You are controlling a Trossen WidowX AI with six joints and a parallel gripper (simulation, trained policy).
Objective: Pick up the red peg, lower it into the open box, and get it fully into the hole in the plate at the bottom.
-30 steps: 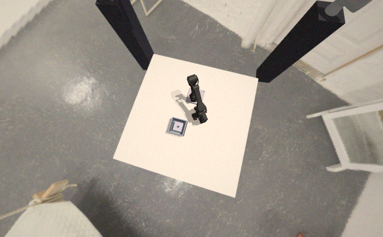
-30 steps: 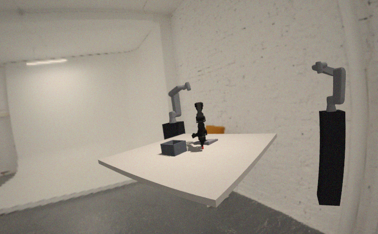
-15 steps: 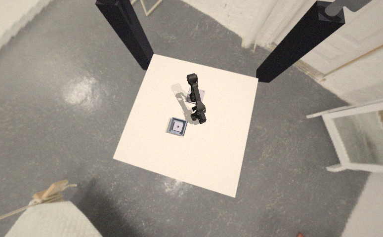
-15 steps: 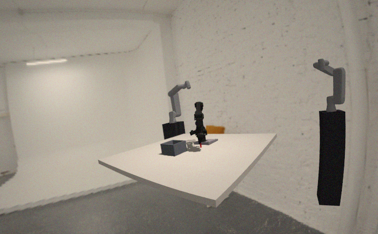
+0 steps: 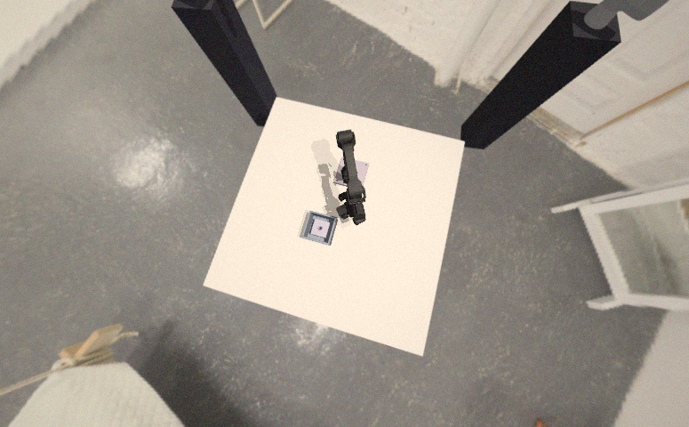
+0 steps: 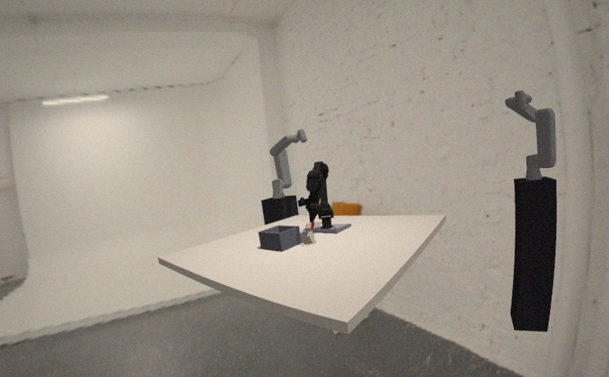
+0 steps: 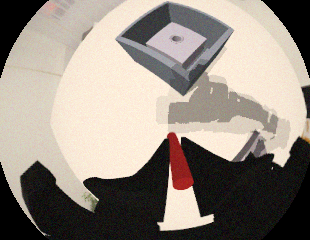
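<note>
red peg: held in the tool. we see the peg [image 6: 313, 225] [image 7: 181, 162] between the fingertips in the wrist view, its far end toward 11 o'clock and its near end toward 5; the top view hides it.
tool: clenched on the red peg. we see the tool [image 5: 356, 214] [image 6: 313, 221] [image 7: 175, 141] pointing down in the exterior view.
height: we judge the peg to be lifted off the bench [image 5: 379, 286] [image 6: 343, 276] [image 7: 110, 100], though its lower end is small in the exterior view.
open box: upright on the bench, near the tool. the grey-blue box [image 5: 319, 240] [image 6: 278, 239] [image 7: 157, 68] lies between 8 and 9 o'clock of the tool from above, and at 12 o'clock of the peg in the wrist view.
plate and hole: the pale plate [image 5: 314, 222] [image 7: 162, 40] sits inside the box, and its round hole [image 5: 320, 228] [image 7: 176, 38] shows no peg in it.
done: we count the grasp as made, and the lift as at least begun.
left: we have yet to carry the peg over the box walls, line it up, lower it, seat it fully and let go.
stage: under halfway, we reckon; the peg is outside the box, and the precise fitting is all ahead of us.
</note>
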